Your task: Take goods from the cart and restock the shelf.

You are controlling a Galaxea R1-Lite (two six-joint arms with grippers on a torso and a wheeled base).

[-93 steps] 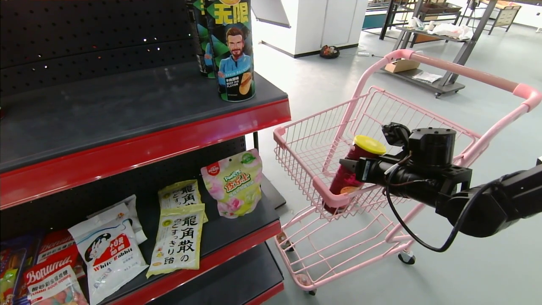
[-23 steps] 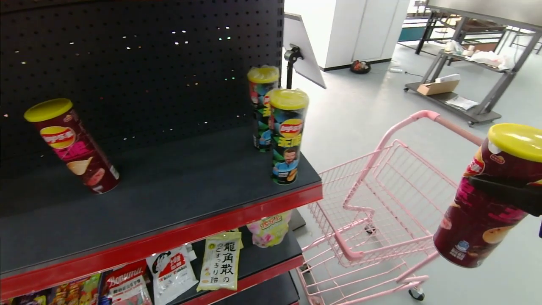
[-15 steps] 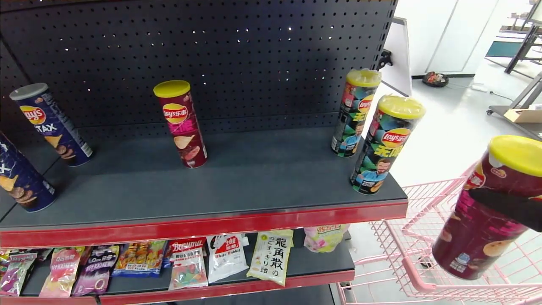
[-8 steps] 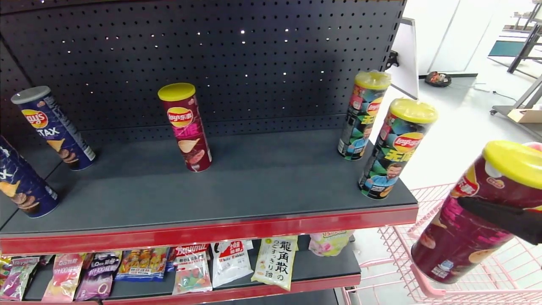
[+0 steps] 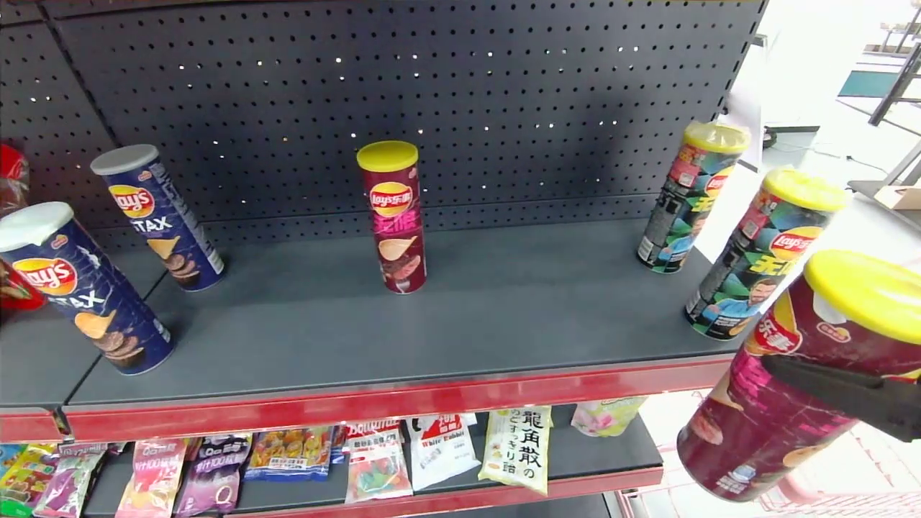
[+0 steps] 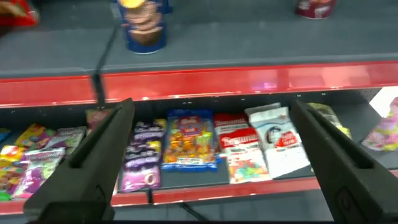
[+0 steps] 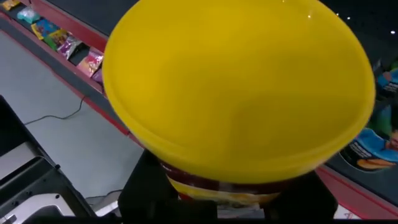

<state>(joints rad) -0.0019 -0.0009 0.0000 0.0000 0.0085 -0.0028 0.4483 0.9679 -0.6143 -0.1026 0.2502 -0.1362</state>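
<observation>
right claw (image 5: 827, 388) clamped on tilted maroon can (image 5: 777, 439), yellow lid, beside shelf (image 5: 403, 338) right front corner | left claw (image 6: 211, 106) spread wide, empty, facing lower-shelf snack bags (image 6: 189, 140)

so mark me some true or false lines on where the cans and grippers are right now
1. The right gripper holds a yellow-lidded maroon can. True.
2. That can stands on the upper shelf. False: it hangs tilted in the air off the shelf's right front corner.
3. A second maroon can stands on the upper shelf. True.
4. The left gripper's fingers are shut on a snack bag. False: the left gripper is open and empty, facing the snack bags below.
5. Both blue cans have yellow lids. False: the blue cans have pale grey lids.
</observation>
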